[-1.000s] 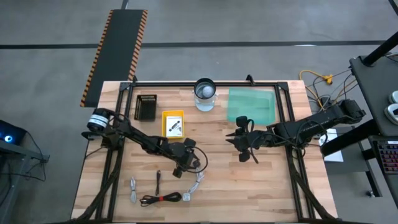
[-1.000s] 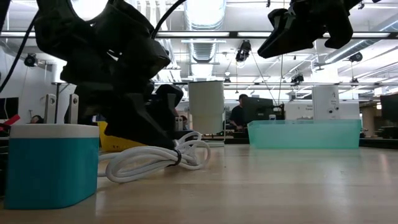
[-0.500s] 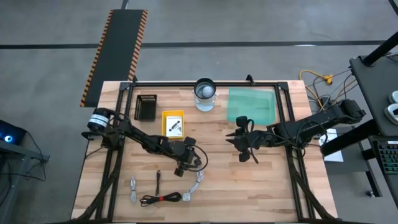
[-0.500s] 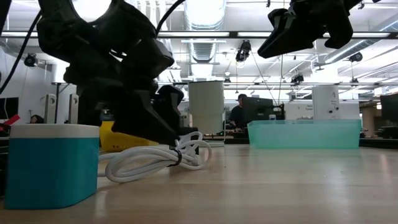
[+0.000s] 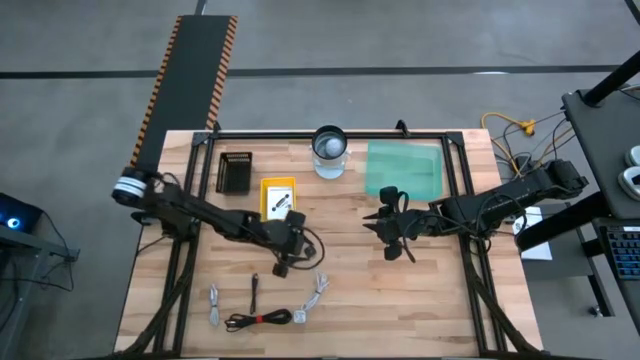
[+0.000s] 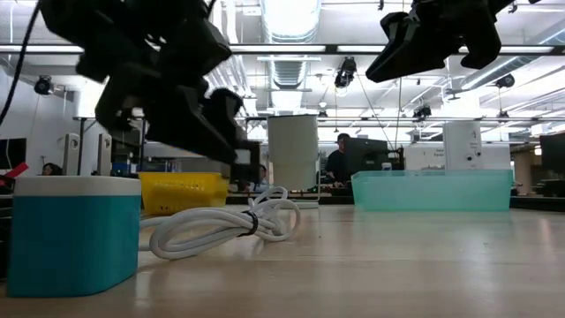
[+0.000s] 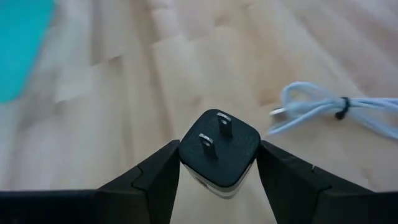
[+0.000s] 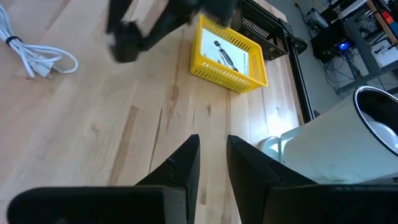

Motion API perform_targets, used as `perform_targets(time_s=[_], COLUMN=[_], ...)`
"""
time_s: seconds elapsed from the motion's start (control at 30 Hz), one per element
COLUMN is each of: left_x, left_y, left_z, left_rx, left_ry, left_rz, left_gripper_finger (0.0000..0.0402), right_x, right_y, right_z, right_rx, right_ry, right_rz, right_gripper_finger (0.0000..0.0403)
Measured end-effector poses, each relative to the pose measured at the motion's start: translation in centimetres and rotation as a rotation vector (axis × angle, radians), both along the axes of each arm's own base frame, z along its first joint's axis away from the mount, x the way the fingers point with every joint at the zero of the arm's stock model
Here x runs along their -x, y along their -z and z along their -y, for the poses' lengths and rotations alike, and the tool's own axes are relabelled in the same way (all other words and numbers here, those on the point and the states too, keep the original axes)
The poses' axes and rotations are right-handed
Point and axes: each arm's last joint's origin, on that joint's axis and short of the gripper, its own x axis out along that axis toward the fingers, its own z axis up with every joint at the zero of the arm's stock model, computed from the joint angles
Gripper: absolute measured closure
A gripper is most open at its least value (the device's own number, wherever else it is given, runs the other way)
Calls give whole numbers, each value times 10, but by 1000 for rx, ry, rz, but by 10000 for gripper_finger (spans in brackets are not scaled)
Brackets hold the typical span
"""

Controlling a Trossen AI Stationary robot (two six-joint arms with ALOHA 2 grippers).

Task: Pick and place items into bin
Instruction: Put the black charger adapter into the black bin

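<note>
My left gripper (image 7: 219, 163) is shut on a black plug block (image 7: 219, 149) with two metal prongs, held above the table's middle (image 5: 285, 255). A white cable bundle (image 5: 320, 289) lies on the wood to its near right. A small black stick (image 5: 255, 290), a grey cable (image 5: 213, 305) and a black cable coil with a red tie (image 5: 260, 320) lie by the near edge. The yellow bin (image 5: 278, 197) holds a white card. My right gripper (image 5: 380, 238) hangs high over the table's middle with a narrow gap between its fingers (image 8: 186, 158) and nothing in it. My left gripper pinches the plug block by its two opposite sides (image 7: 186, 155) between its two fingers. The fingers slant down from the table's left. The prongs (image 7: 214, 132) point back toward the wrist. The block is lifted clear of the table.
A teal tray (image 5: 403, 168) stands at the far right, a white cylinder (image 5: 330, 150) at the far middle and a black box (image 5: 235, 172) at the far left. A teal block (image 6: 71, 234) stands close to the low camera.
My left gripper has risen from the table beside the white cable, carrying the black plug block up and slightly toward the far edge. The white cable has stayed where it lay. My right arm has kept still.
</note>
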Motion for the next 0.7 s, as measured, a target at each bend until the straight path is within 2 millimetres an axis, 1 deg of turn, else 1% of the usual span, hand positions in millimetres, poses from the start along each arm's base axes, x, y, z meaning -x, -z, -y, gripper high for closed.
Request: perform_targets(time_s=[0.13,0.23,0.37,0.57,0.7], left_x=[17,31,49,70,83], left_y=[-19,-28,-36,-46,-51], left_z=[-9,-15,-24,-36,-43], left_rx=[-30,-82,-144,-135,-163], left_ry=[-139,-255,-378,-566,-699], left_rz=[-39,-51,-45,-51,-50], left_gripper_finger=[211,211,211,211,211], right_x=[0,0,0,0,0], right_y=[0,0,0,0,0], right_z=[0,0,0,0,0], right_rx=[-4,-4,-6,-6,-6], right_ry=[2,3,4,4,4], right_rz=[1,2,2,2,2], right_gripper_finger=[335,335,335,335,335])
